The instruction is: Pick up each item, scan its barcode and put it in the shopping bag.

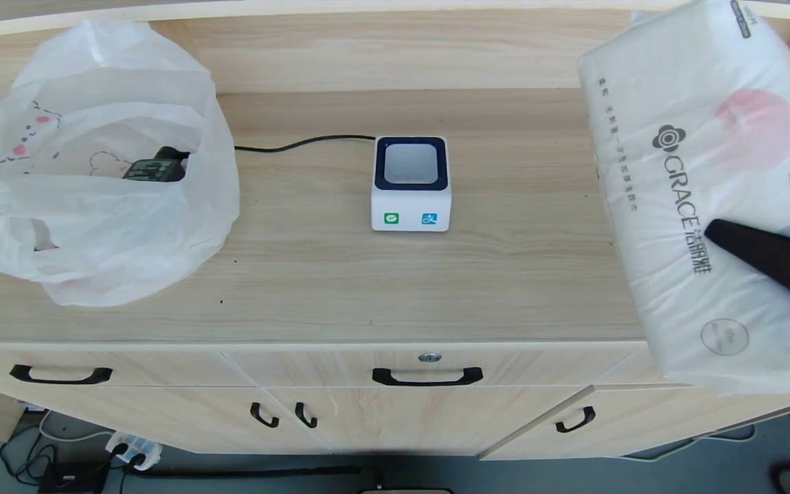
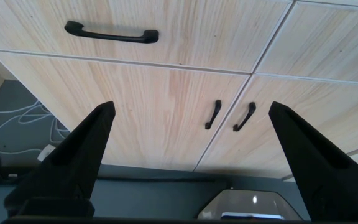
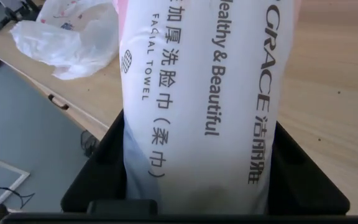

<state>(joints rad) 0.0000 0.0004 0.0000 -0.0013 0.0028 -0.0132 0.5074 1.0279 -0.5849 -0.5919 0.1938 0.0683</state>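
The right gripper [image 3: 197, 163] is clenched around the big white plastic-wrapped tissue pack [image 1: 700, 178], held above the right end of the pale wooden tabletop [image 1: 518, 288]. To scan well, I think its barcode side must face the window of the small white box scanner [image 1: 411, 184]. The pack carries dark lettering and a pink spot, but I find no barcode. The left gripper [image 2: 191, 155] hangs released.

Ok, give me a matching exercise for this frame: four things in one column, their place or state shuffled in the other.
1 shopping bag
2 scanner
3 towel pack
4 left tool

A clamped in the right tool
B open, facing cabinet doors
C middle of the counter
D counter's left end, dark item inside

Pairs: 1-D, 2-C, 3-A, 4-B
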